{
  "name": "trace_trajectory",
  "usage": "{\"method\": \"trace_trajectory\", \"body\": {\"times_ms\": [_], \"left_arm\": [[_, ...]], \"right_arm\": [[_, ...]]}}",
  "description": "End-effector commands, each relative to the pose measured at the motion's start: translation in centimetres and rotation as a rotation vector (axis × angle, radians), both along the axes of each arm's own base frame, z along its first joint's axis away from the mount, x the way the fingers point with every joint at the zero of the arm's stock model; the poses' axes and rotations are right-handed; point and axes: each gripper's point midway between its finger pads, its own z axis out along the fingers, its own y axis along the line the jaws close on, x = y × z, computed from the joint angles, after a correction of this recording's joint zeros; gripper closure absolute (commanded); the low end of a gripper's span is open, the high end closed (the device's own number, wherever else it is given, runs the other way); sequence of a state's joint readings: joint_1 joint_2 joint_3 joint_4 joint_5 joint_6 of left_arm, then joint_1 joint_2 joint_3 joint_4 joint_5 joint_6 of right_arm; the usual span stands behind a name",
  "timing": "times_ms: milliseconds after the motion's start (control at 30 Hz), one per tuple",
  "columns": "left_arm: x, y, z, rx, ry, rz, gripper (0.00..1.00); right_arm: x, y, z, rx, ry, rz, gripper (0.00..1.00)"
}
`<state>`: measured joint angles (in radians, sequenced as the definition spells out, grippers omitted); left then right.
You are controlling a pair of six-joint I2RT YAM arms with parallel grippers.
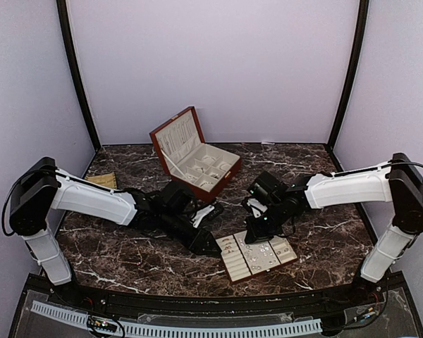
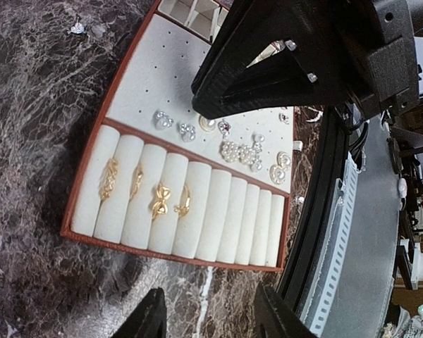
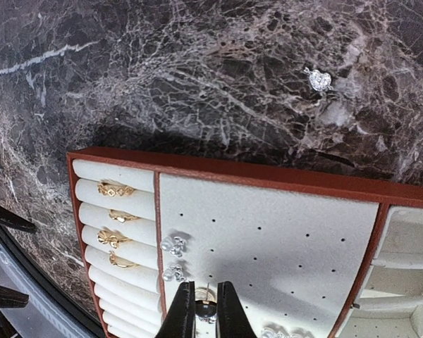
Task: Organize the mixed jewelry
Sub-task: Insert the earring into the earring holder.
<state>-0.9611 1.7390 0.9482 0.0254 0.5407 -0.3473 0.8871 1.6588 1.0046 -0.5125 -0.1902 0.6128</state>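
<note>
On the dark marble tabletop [image 1: 113, 253], near its front edge and a little right of centre, lies a cream slotted tray [image 3: 233, 172] with a red-brown rim. A red-brown wooden box [image 1: 176, 137] stands open farther back, well apart from the tray.

Most of the jewelry sits in the tray. Four gold rings [image 2: 137, 186] are tucked into the padded rolls at its left end, one to a slot, and the rolls nearer the front edge are bare. On the perforated middle panel, two silvery earrings [image 2: 175, 124] sit side by side just beside the rolls. Farther right on the panel is a pearl cluster [image 2: 243, 153], with a pair of round pieces [image 2: 278, 169] just beyond it. One heart-shaped silver piece [image 3: 317, 79] lies loose on the bare stone past the tray's far edge, apart from the rim.

The right pincer [image 3: 206, 310] reaches in from the right and points down at the perforated panel. Its jaws are drawn almost together on a small round stud [image 3: 206, 304], which sits at the panel surface right of the two silvery earrings. Whether the stud is lifted clear of the panel cannot be told.

The left pincer [image 2: 210, 299] comes in low from the left and hovers just off the tray's left end, beside the ring rolls. Its jaws stand apart with nothing between them.
</note>
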Motion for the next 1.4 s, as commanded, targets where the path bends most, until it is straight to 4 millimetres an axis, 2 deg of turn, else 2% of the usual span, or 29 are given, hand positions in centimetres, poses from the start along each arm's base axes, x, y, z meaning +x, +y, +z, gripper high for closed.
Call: {"method": "trace_trajectory", "body": {"times_ms": [0,1367], "left_arm": [[0.1,-0.2,0.4,-0.007,0.003,-0.013,0.55],[0.1,-0.4,0.6,-0.015,0.009,-0.011,0.55]], "right_arm": [[0.7,0.4,0.5,0.012,-0.013,0.001,1.00],[1.5,0.5,-0.6,-0.071,-0.036,0.000,1.00]]}}
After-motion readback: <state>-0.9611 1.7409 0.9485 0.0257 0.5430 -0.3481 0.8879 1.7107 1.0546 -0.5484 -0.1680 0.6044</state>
